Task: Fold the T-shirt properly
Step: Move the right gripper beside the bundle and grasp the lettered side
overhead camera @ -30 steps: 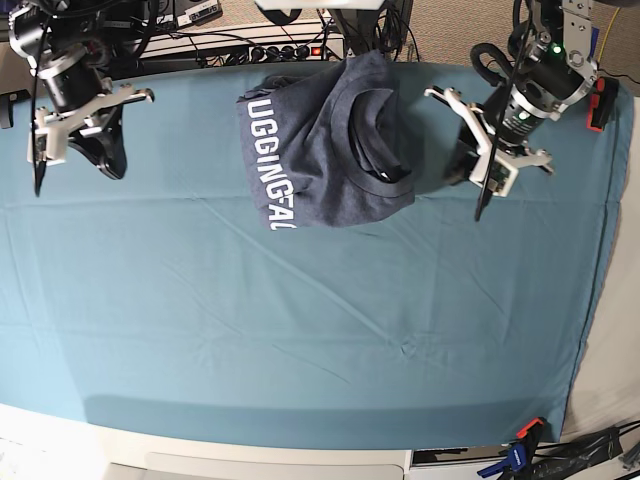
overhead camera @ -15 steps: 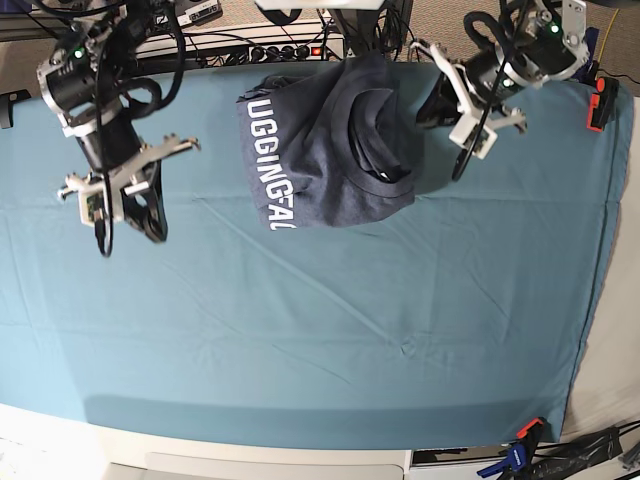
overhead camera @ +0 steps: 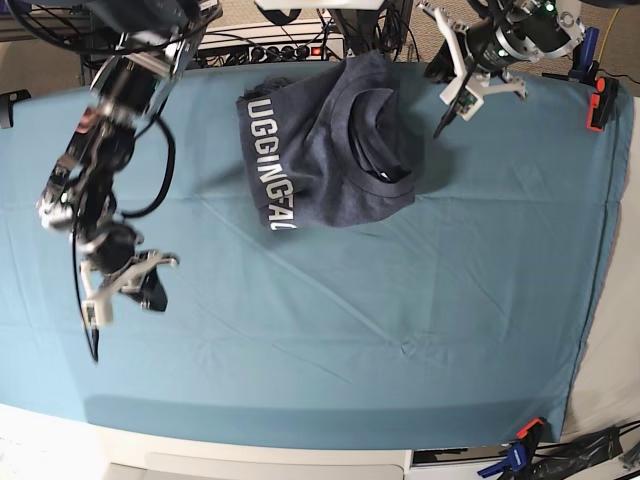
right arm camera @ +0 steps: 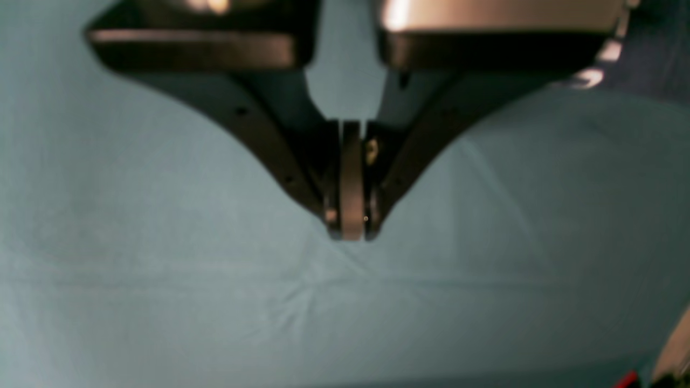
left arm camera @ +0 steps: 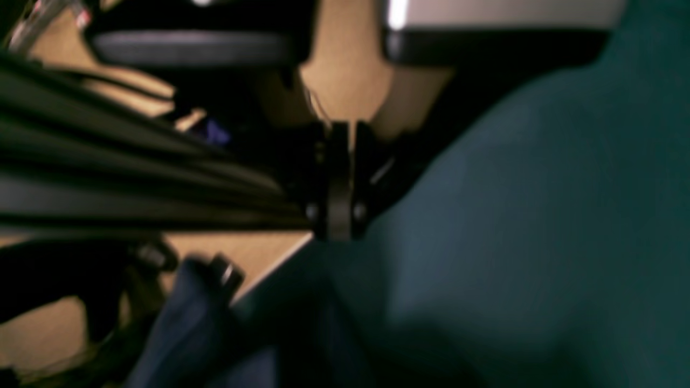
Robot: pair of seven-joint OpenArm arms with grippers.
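Note:
The dark blue-grey T-shirt lies bunched and partly folded at the back middle of the teal table cloth. Its white lettering runs along its left edge and the ribbed neck faces up. My left gripper is shut and empty at the table's far edge, just right of the shirt. The blurred left wrist view shows its closed jaws over that edge, with shirt fabric at the lower left. My right gripper is shut and empty low over bare cloth at the front left, closed jaws in its wrist view.
A power strip and cables lie behind the table's far edge. A red clamp grips the back right corner and another clamp the front right corner. The cloth's right edge runs at about.
My right arm has swung from the back left to the front left of the cloth. My left arm has drawn back to the table's far edge. The shirt has not moved.

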